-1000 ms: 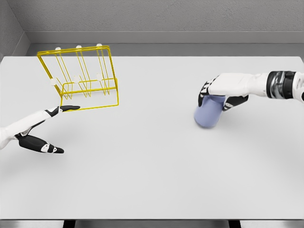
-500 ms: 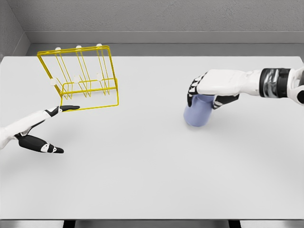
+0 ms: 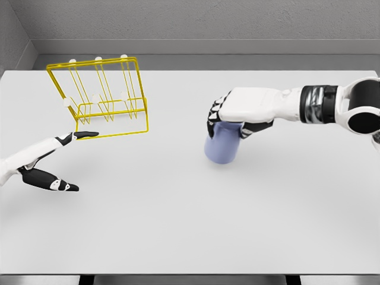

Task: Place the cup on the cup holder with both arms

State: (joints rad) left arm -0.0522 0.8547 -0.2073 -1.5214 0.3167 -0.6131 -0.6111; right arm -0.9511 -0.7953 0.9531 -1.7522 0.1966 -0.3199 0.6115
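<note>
A pale blue cup [image 3: 222, 144] hangs just above the white table [image 3: 190, 214], right of the middle. My right hand [image 3: 228, 117] is shut on the cup's top, its white arm reaching in from the right edge. The yellow wire cup holder [image 3: 102, 98] stands tilted at the far left, with white-tipped pegs inside its frame. My left hand [image 3: 56, 159] rests open at the lower left, one fingertip touching the holder's front bottom bar.
A grey wall runs behind the table's far edge. The table's front edge lies along the bottom of the view. A wide stretch of tabletop separates the cup from the holder.
My right hand has carried the cup leftward across the table, toward the middle. The left hand and the holder have not moved.
</note>
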